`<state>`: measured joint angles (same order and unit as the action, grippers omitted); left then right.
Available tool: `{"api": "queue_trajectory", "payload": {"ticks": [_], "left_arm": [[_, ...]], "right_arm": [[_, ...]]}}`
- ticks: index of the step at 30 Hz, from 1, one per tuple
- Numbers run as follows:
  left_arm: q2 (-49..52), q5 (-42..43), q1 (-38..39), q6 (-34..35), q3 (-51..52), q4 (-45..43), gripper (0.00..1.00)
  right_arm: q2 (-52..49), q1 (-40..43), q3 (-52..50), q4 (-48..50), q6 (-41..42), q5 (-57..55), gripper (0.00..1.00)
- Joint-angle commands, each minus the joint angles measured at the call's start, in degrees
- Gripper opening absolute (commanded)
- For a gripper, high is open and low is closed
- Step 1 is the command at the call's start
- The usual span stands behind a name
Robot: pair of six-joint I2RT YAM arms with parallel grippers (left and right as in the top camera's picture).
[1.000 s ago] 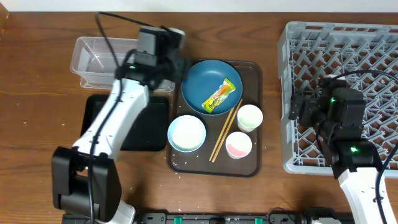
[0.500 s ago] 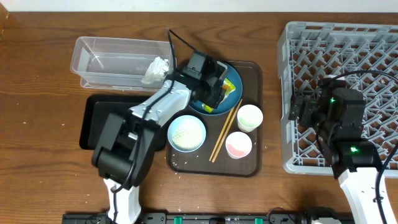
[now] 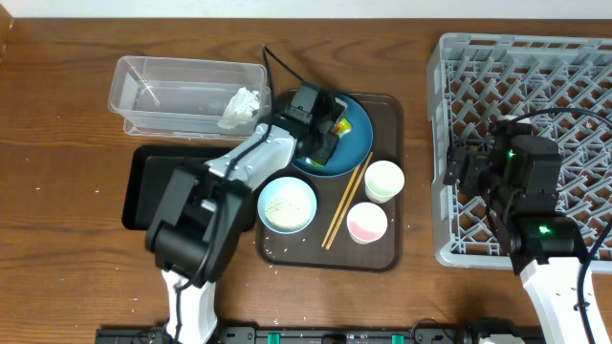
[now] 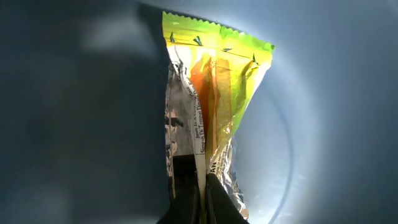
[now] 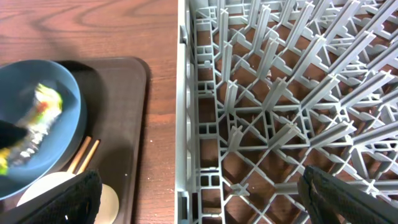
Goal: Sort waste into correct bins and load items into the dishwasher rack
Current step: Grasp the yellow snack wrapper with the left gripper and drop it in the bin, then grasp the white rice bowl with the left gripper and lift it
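Tissue (image 3: 242, 103) in tub (image 3: 172, 61), wrapper (image 4: 214, 106) seemingly on plate (image 3: 360, 143), rack (image 3: 535, 67) right of tray (image 3: 382, 254)

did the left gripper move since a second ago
Yes. The left gripper went right in the overhead view, from the clear tub's right end to the blue plate, now shut on the snack wrapper.

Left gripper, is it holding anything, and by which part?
Yes: the left gripper is shut on the snack wrapper, pinching its middle at the centre seam, over the blue plate.
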<state>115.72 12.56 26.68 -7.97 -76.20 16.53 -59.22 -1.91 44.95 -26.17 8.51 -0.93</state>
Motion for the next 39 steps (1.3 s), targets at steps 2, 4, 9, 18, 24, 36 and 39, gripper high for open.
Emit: {"api": "queue_trajectory", "payload": {"ticks": [2,4,9,18,24,36,39], "left_arm": [[-11.3,-2.86,-2.62,-0.55,0.11,0.57,0.06],[-15.52,-3.74,-4.48,-0.52,0.11,1.51,0.06],[-21.42,-9.49,-10.99,-0.5,0.11,4.33,0.06],[-18.53,-9.6,-22.36,4.22,0.13,5.97,0.14],[-16.81,-9.62,-24.06,4.17,0.11,5.9,0.5],[-27.8,3.76,-18.29,7.21,0.11,23.26,0.57],[-26.49,3.74,-13.9,7.23,0.72,28.81,0.58]], "right_arm": [[0.07,-0.52,1.14,-0.2,-0.22,-0.17,0.99],[0.07,-0.52,1.14,-0.2,-0.22,-0.17,0.99],[0.07,-0.52,1.14,-0.2,-0.22,-0.15,0.99],[0.07,-0.52,1.14,-0.22,-0.22,-0.15,0.99],[0.07,-0.52,1.14,-0.24,-0.22,-0.15,0.99],[0.07,-0.52,1.14,-0.2,-0.22,-0.15,0.99],[0.07,-0.52,1.14,-0.2,-0.22,-0.15,0.99]]}}
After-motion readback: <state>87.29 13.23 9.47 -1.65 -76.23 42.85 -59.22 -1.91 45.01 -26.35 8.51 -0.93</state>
